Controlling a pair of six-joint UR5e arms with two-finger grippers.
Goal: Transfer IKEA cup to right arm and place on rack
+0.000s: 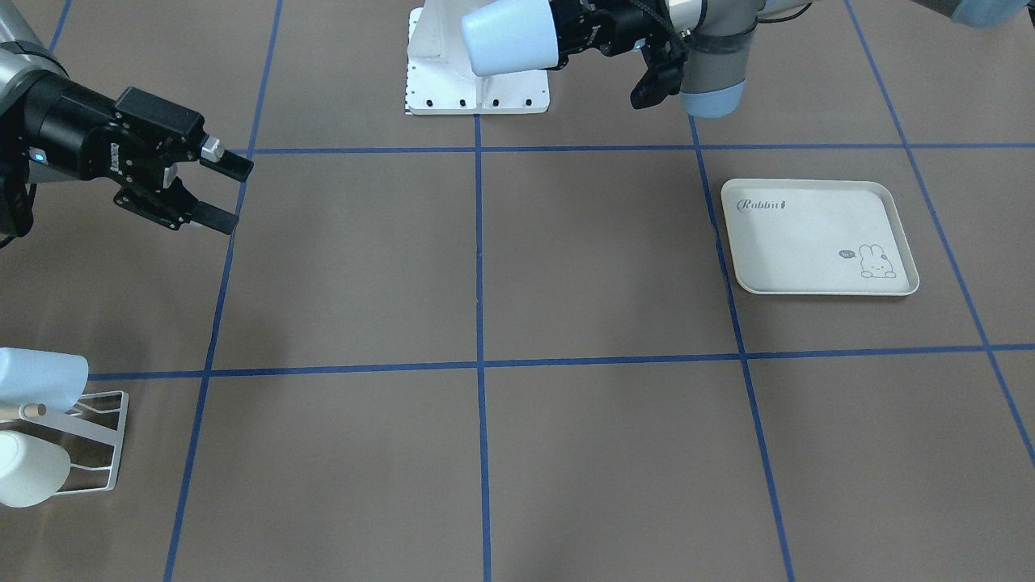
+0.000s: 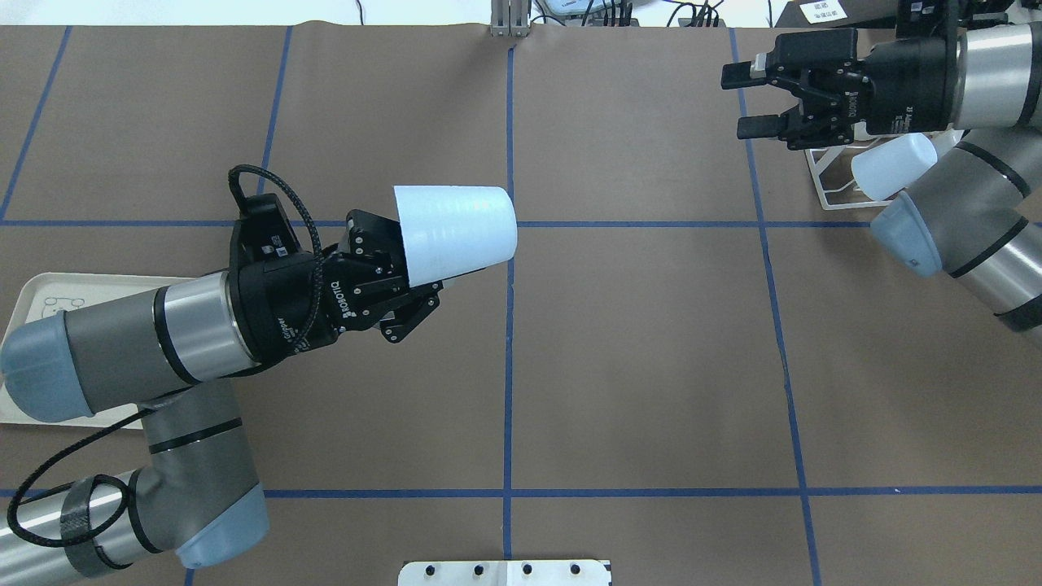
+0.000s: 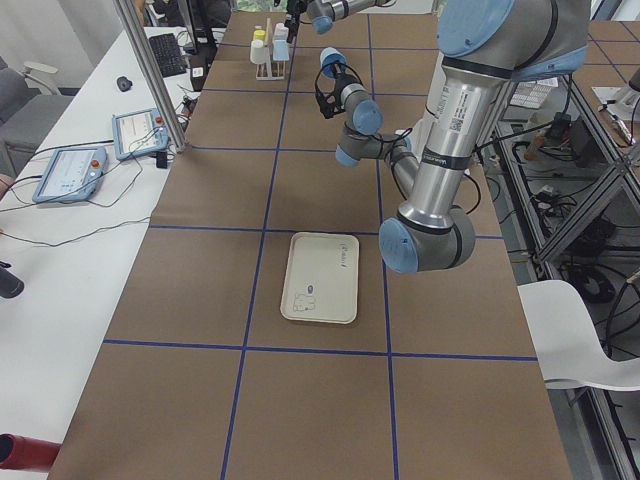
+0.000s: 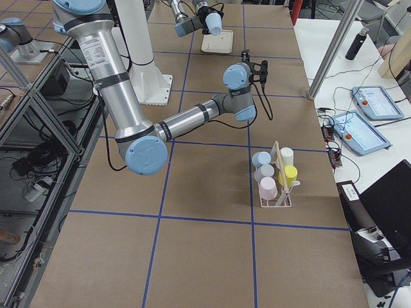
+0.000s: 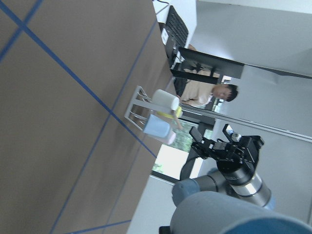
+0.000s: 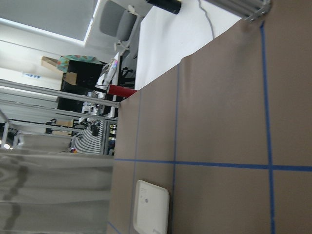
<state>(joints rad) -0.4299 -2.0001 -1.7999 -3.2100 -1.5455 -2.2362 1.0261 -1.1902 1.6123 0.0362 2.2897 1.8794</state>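
We list: cup (image 2: 456,232), sideways, clamped in left claw (image 2: 407,273), aloft mid-counter. Right claw (image 2: 742,102) spread wide, empty, near edge-side rack (image 1: 89,431). Between them, bare brown counter (image 2: 635,350), blue-taped grid. Tray (image 1: 817,238) well apart.

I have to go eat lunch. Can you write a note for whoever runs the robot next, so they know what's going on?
The left hand is shut on the pale blue cup, held sideways in mid-air.
The right hand is open and empty, near the rack, which carries other cups.
Done: cup lifted.
Left to do: pass it to the right hand, then put it on the rack.
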